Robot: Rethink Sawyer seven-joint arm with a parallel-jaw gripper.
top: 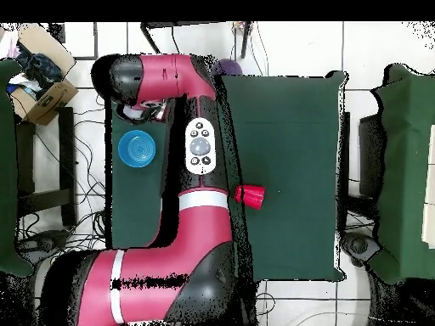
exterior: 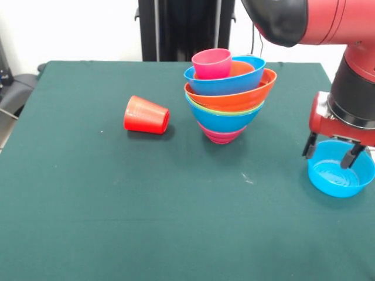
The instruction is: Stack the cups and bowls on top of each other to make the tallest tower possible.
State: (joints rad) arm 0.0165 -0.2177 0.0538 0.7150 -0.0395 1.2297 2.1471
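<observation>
Hovering over the light blue bowl [exterior: 341, 174], the end effector [exterior: 331, 153] is spread; no writing is legible.

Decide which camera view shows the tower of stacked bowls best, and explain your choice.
The front view shows it best: the tower stands fully visible, its magenta, blue, green, orange and blue bands stacked, with the pink cup on top. In the overhead view the robot's arm covers that spot, so the tower cannot be seen there.
</observation>
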